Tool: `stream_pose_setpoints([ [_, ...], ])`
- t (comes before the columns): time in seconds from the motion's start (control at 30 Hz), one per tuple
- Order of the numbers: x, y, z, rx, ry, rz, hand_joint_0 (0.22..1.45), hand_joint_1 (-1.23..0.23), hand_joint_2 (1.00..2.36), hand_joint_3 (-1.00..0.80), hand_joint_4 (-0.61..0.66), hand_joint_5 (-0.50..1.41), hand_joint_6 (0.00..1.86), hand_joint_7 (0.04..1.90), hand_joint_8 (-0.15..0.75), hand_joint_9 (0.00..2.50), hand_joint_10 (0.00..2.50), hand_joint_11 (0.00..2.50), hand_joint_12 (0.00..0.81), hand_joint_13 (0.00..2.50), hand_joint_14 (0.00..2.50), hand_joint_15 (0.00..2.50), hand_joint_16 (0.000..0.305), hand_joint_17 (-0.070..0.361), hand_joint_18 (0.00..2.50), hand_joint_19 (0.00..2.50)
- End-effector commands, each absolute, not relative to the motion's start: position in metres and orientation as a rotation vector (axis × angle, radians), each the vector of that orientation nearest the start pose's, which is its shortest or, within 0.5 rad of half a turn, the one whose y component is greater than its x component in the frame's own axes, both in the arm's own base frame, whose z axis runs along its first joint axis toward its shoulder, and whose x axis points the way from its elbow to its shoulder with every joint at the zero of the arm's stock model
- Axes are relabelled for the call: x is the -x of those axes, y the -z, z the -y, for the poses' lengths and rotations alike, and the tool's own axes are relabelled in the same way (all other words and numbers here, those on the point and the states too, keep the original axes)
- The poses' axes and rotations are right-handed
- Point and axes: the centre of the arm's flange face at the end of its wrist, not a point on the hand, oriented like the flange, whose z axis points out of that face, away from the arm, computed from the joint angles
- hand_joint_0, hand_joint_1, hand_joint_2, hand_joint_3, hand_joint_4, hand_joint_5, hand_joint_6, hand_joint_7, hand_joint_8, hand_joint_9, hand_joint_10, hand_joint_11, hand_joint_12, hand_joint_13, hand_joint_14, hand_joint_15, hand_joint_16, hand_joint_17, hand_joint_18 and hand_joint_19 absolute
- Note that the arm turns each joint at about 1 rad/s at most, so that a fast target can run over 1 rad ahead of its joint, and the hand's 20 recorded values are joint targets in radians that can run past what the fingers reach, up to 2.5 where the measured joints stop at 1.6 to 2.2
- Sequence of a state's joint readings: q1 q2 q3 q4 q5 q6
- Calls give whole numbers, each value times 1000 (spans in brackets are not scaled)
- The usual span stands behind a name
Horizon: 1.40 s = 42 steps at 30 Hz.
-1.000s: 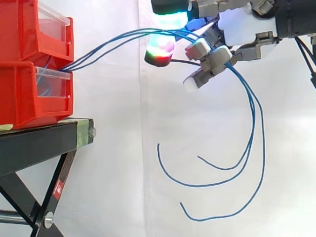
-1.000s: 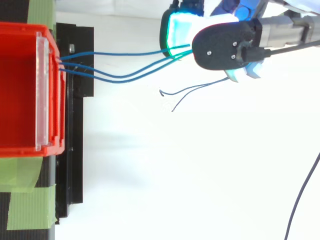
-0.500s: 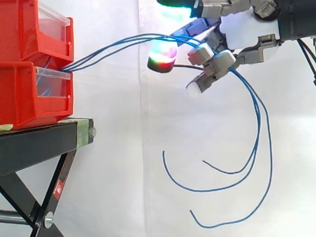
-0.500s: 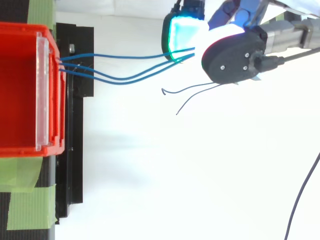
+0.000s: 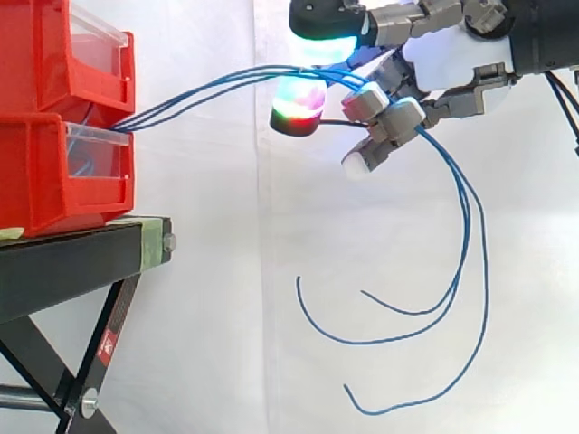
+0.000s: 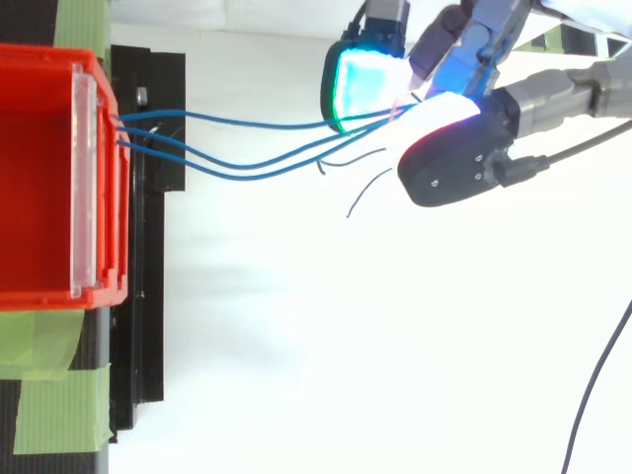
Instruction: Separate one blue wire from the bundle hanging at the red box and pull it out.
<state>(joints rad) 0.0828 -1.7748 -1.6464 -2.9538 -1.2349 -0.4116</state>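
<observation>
at the upper right the hand point(image 5: 432, 56) curls shut around the blue wires point(image 5: 208, 84), which stretch left to the red box point(image 5: 54, 176), loose ends drooping below. all three seem caught, so it should pinch just one before pulling right.

A black stand point(image 5: 63, 262) sits well apart from the hand point(image 5: 443, 54), lower than it and out beyond its fingertips. A red bin point(image 5: 45, 172) rests directly on the stand's flat surface, with a second red bin point(image 5: 45, 54) stacked on top. Green tape point(image 6: 49, 405) lies on the surface beside the bin, on the side away from the hand.
</observation>
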Motion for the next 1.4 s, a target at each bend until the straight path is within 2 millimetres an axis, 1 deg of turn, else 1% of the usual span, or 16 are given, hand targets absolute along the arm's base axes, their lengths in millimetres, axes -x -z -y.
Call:
stream_pose_setpoints([
  [0.0,-559,-362,120,-1085,-660,-1309,583,-736,1017,-299,197,-143,838,978,380,1336,22,1134,442,1463,24,1217,53,120,833,438],
  [0.17,-559,-362,120,-1085,-659,-1311,580,-724,1020,-242,185,-144,859,972,385,1347,23,1144,450,1478,25,1199,53,119,847,438],
  [0.27,-559,-362,120,-1085,-659,-1311,579,-721,1022,-207,171,-143,869,968,395,1356,21,1138,440,1477,24,1213,53,119,850,438],
  [0.4,-559,-363,120,-1086,-661,-1309,576,-722,1024,-148,160,-139,883,980,389,1380,22,1167,446,1486,24,1206,53,118,861,436],
  [0.43,-559,-363,120,-1086,-661,-1309,573,-724,1024,-115,156,-135,889,980,409,1399,20,1150,463,1502,23,1194,55,123,888,419],
  [0.53,-559,-363,120,-1088,-664,-1307,577,-729,1022,-93,147,-129,895,986,426,1438,19,1158,487,1527,23,1185,58,130,921,397],
  [0.67,-559,-363,120,-1098,-672,-1303,590,-740,1021,-90,121,-129,897,1016,422,1431,20,1168,488,1524,23,1192,58,130,925,399],
  [0.7,-559,-362,120,-1107,-680,-1302,592,-742,1022,-93,117,-131,900,1006,417,1423,20,1162,476,1514,24,1192,57,129,919,403],
  [0.77,-559,-361,120,-1117,-688,-1297,591,-750,1023,-87,107,-132,903,996,412,1416,21,1175,478,1509,23,1203,58,129,913,402],
  [1.07,-558,-361,120,-1164,-728,-1275,582,-787,1018,-72,136,-157,920,944,413,1317,18,1208,501,1464,22,1186,62,139,888,413],
  [1.23,-558,-361,119,-1170,-734,-1275,580,-814,1016,-66,193,-173,927,909,423,1271,17,1207,514,1435,23,1167,65,146,871,399],
  [1.37,-557,-361,120,-1177,-737,-1271,580,-839,1017,-71,228,-185,930,899,417,1224,17,1193,504,1405,21,1169,64,145,848,411],
])
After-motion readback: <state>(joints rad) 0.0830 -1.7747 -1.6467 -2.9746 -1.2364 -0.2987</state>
